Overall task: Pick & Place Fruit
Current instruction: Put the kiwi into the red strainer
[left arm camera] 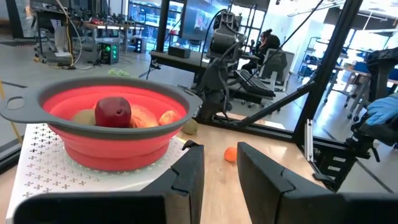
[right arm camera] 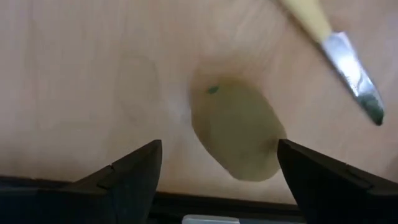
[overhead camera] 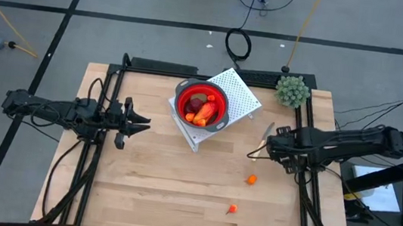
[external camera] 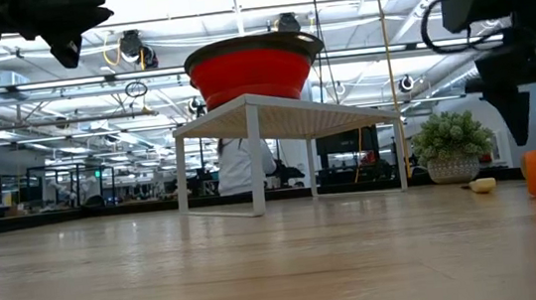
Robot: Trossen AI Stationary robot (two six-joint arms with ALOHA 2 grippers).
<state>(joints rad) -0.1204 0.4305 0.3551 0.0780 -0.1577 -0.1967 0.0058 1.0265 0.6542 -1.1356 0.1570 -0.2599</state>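
A brown-green oval fruit (right arm camera: 239, 127) lies on the wooden table. My right gripper (right arm camera: 219, 171) points down above it, open, with a finger on either side of it and no touch showing. In the high view this gripper (overhead camera: 273, 148) is at the table's right. A red bowl (overhead camera: 202, 103) stands on a white perforated stand (overhead camera: 238, 94) and holds a dark red ball (left arm camera: 113, 112) and orange-yellow pieces (left arm camera: 146, 117). Two small orange bits (overhead camera: 252, 180) (overhead camera: 232, 208) lie toward the near right. My left gripper (overhead camera: 135, 124) hovers level at the left, slightly open, holding nothing.
A knife (right arm camera: 339, 46) with a pale handle lies just beyond the oval fruit, by my right gripper. A green bushy plant (overhead camera: 292, 91) stands at the far right corner. Bare wood (overhead camera: 170, 185) stretches across the near middle. Black frame rails (overhead camera: 312, 209) run along both sides.
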